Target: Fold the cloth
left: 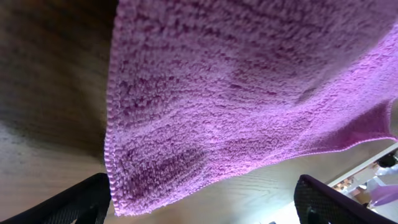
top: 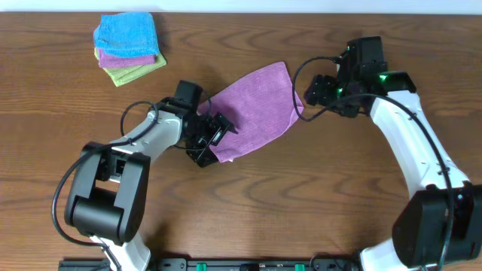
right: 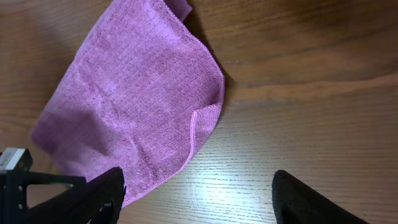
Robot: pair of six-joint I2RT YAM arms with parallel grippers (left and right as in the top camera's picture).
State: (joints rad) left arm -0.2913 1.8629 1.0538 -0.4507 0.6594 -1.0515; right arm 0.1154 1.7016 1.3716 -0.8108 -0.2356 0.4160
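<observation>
The lilac-purple cloth [top: 256, 109] lies flat and slanted in the middle of the wooden table. It fills the left wrist view [left: 249, 93] and shows in the right wrist view [right: 130, 99] with one corner folded over. My left gripper [top: 213, 135] is open at the cloth's lower left corner, holding nothing. My right gripper [top: 310, 96] is open and empty just beside the cloth's right edge. No tag shows.
A stack of folded cloths [top: 128, 47], blue on top, then purple, then green, sits at the back left of the table [top: 316, 196].
</observation>
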